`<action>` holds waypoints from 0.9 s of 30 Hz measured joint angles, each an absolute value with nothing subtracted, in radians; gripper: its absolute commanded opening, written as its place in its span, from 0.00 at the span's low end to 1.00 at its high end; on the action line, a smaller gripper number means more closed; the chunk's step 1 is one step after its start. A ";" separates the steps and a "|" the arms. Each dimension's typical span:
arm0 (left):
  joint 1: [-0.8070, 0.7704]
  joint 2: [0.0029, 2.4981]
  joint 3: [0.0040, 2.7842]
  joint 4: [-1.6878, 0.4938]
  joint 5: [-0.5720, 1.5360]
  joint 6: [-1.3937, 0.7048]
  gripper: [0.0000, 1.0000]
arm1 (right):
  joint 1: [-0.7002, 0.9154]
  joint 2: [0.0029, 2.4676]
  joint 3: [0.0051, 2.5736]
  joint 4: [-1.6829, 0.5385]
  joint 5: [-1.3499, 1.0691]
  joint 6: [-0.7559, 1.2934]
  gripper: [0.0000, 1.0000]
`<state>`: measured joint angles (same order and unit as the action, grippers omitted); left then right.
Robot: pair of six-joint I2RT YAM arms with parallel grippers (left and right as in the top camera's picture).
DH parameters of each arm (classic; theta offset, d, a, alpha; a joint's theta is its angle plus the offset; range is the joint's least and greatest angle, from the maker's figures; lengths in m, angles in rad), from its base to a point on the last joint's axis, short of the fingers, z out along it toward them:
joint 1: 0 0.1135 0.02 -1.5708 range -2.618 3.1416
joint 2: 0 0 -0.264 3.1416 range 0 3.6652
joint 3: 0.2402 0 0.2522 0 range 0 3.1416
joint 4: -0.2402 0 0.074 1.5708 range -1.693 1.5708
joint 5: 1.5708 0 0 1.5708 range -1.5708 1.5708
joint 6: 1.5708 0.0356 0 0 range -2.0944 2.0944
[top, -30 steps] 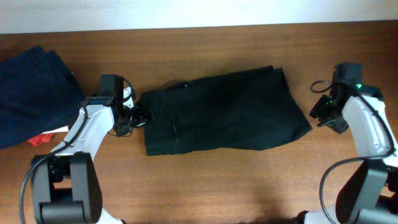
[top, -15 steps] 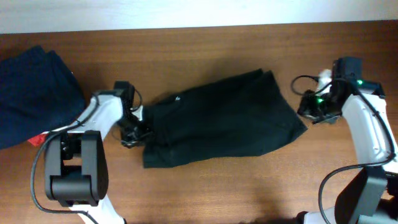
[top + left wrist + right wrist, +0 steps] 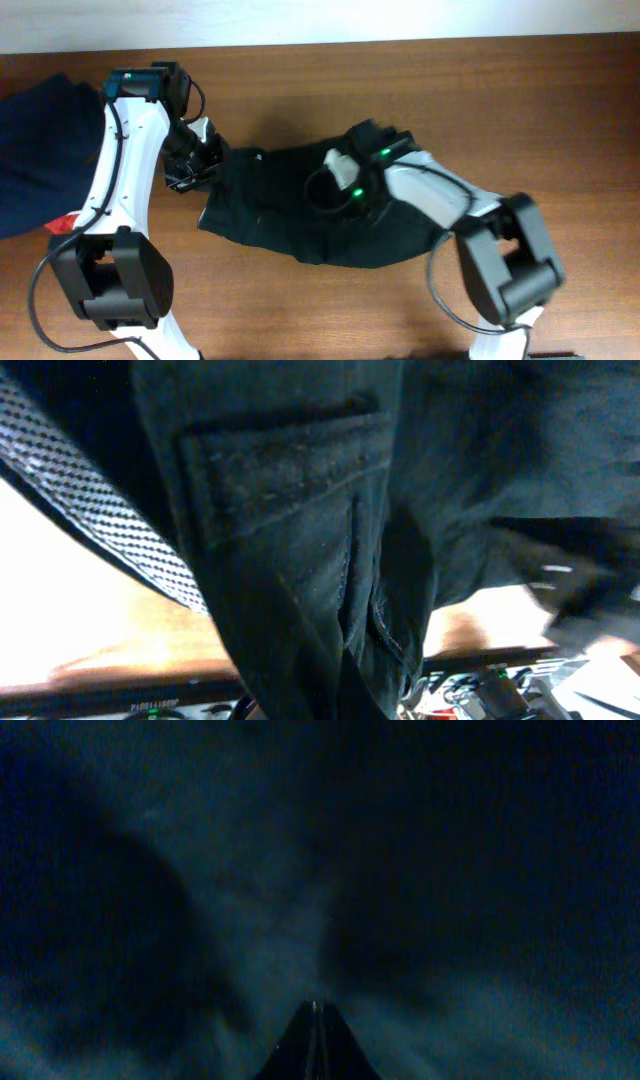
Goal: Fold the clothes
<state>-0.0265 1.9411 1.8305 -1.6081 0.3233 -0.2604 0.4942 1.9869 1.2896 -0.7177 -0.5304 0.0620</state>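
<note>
Both hands meet the clothes (image 3: 270, 215), lying left-right: your left hand (image 3: 198, 165) clamps the left end, your right hand (image 3: 340, 190) presses mid-cloth, grip hidden

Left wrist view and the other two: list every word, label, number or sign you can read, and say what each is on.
Nothing can be read for certain.
Left wrist view: a row of small pale characters on the dark strip at the bottom edge, too small and blurred to read.
Overhead view: no print or label legible on the black garment.
Right wrist view: only dark fabric, no text.
</note>
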 measured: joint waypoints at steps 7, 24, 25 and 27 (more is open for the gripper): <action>-0.116 1.942 1.909 -1.489 0.418 -0.125 0.00 | 0.685 2.082 1.287 -0.480 -0.581 0.128 0.05; -0.310 1.941 1.911 -1.451 0.346 -0.063 0.00 | 0.174 1.887 1.269 -0.969 -0.229 0.092 0.10; -0.332 1.941 1.911 -1.450 0.348 -0.062 0.01 | 0.174 1.890 1.238 -0.949 -0.216 0.093 0.10; -0.390 1.941 1.911 -1.451 0.352 -0.059 0.01 | 0.172 1.892 1.176 -0.895 -0.179 0.102 0.14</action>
